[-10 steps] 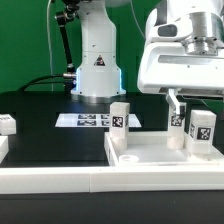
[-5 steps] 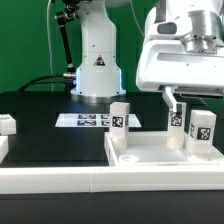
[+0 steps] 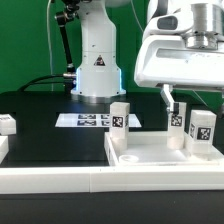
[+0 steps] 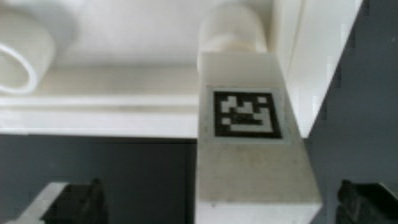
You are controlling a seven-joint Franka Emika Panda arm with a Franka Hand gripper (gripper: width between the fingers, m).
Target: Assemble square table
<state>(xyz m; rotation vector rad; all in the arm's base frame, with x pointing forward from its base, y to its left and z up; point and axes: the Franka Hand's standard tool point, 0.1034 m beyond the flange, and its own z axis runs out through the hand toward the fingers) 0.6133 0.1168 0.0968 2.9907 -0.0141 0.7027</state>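
The gripper (image 3: 173, 98) hangs over the near right part of the top (image 3: 150, 156), and its housing sits slightly higher in the exterior view than half a second ago; nothing else has shifted. Its fingers (image 3: 167, 95) stand apart, clear of the leg (image 3: 177, 126) just below them. In the wrist view that leg (image 4: 247, 130) runs up between the two dark fingertips (image 4: 71, 200), tag facing the camera, with a gap on either side. Behind it, toward the exterior view's left, a second leg (image 3: 201, 134) stands upright on the top. A third leg (image 3: 120, 118) stands upright by the top's far left corner. A fourth leg (image 3: 7, 124) lies well away on the black surface (image 3: 50, 112) at the exterior view's left. The marker board (image 3: 88, 120) lies flat behind the top, before the arm's base (image 3: 96, 62)
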